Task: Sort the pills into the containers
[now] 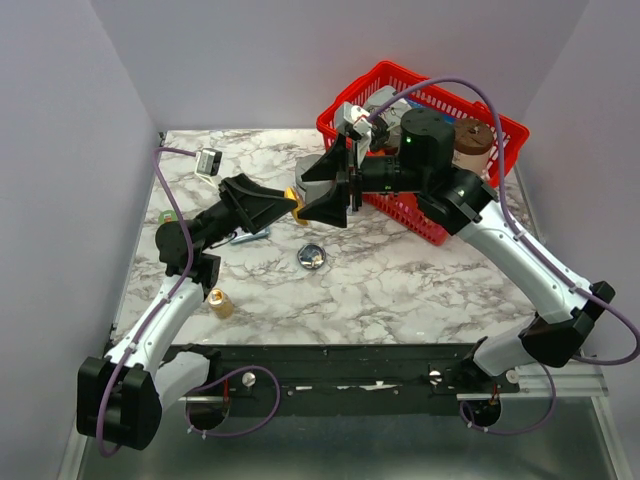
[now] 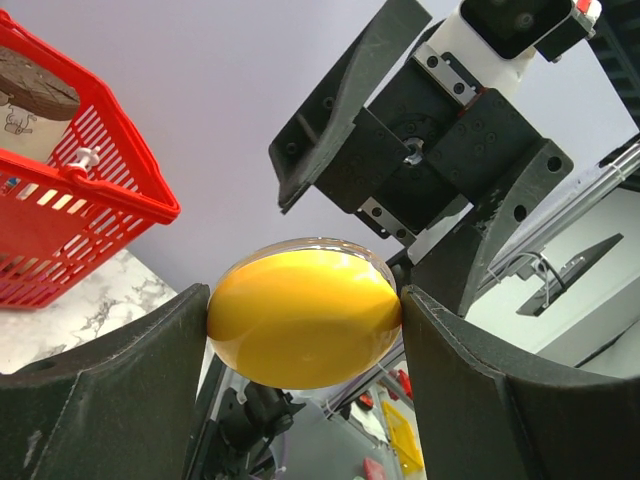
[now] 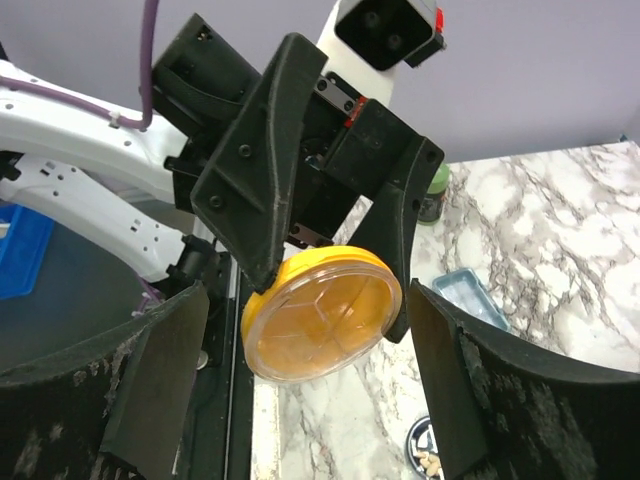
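Left gripper (image 2: 305,300) grips the orange dish (image 2: 305,335); right gripper (image 3: 308,305), at its 3 o'clock, is open and should close squarely.

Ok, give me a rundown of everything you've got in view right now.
orange dish: one, translucent orange, gripped aloft in the left pincer
silvery dish: one, silver with dark inside, centre
pills: several, pale, inside the silvery dish
basket: one, red, far right corner
bottle: one, amber, near left
tray: one, pale blue, left of the silvery dish
left wrist camera: one, white-black, far left
left pincer: one, black, shut on the orange dish
right pincer: one, black, open, facing the orange dish
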Tool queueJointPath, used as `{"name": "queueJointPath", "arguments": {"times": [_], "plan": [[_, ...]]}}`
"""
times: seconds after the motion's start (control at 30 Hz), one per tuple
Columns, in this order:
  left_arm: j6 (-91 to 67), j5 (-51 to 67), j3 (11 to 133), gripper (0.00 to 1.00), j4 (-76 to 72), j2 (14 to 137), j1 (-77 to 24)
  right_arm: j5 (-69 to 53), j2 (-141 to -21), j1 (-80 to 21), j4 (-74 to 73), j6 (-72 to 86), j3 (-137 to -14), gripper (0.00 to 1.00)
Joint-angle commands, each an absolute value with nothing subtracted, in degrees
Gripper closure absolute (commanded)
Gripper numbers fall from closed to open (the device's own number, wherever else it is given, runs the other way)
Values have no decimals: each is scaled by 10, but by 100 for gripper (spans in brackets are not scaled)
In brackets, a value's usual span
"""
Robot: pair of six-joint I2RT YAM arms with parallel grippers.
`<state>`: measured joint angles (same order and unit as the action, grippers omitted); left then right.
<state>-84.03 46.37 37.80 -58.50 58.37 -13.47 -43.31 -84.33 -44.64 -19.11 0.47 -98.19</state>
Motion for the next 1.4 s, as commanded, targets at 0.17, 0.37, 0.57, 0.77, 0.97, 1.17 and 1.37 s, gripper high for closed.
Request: {"name": "queueJointPath", "arguments": {"times": [0.17, 0.37, 0.57, 0.77, 0.97, 1.17, 1.37], "plan": [[-835, 476, 394, 89, -589, 568, -131, -380, -848, -451, -208, -11, -981, 14], [-834, 476, 394, 89, -588, 567, -131, -367, -838, -451, -208, -14, -974, 17], [-827, 477, 395, 89, -577, 561, -131, -354, -827, -451, -207, -17, -966, 20], [-824, 477, 396, 90, -570, 558, -131, -349, -823, -451, -207, -18, -962, 23], [-822, 478, 398, 90, -566, 555, -131, -342, -818, -450, -207, -19, -955, 29], [-820, 478, 398, 90, -561, 553, -131, -334, -815, -450, -207, -21, -949, 34], [-816, 473, 402, 90, -551, 550, -131, -322, -814, -450, -207, -24, -947, 38]]}}
